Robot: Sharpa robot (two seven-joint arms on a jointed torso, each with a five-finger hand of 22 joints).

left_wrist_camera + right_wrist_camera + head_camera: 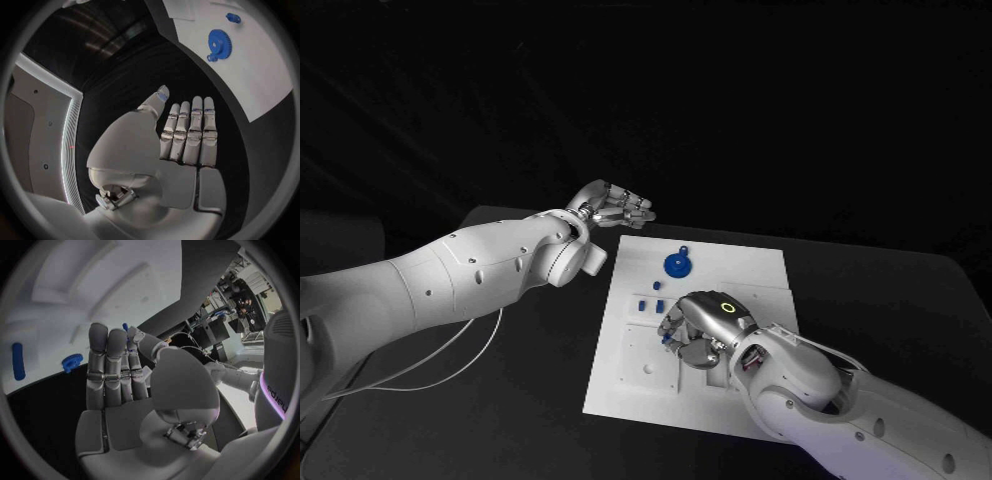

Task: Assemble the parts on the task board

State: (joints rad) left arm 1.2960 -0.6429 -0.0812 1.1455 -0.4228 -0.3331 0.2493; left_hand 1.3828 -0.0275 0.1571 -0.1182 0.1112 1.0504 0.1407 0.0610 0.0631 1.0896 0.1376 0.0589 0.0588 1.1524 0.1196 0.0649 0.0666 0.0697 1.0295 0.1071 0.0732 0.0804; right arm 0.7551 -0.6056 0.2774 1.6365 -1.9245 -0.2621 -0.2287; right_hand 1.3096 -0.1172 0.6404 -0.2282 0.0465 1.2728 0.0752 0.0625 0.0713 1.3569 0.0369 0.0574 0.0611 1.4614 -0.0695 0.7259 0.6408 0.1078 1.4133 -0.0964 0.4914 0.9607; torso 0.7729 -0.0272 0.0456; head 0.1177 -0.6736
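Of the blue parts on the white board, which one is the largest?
The round blue gear, lying toward the far end of the board. It is a toothed disc; the other blue parts are much smaller pieces.

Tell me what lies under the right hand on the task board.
Under the right hand is the white task board; the small blue part at the fingers is held between the fingertips. What else the hand covers cannot be seen.

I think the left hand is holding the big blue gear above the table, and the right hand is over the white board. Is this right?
Not quite. The left hand holds nothing; the blue gear lies on the white board, as the head view shows. The right hand is over the board.
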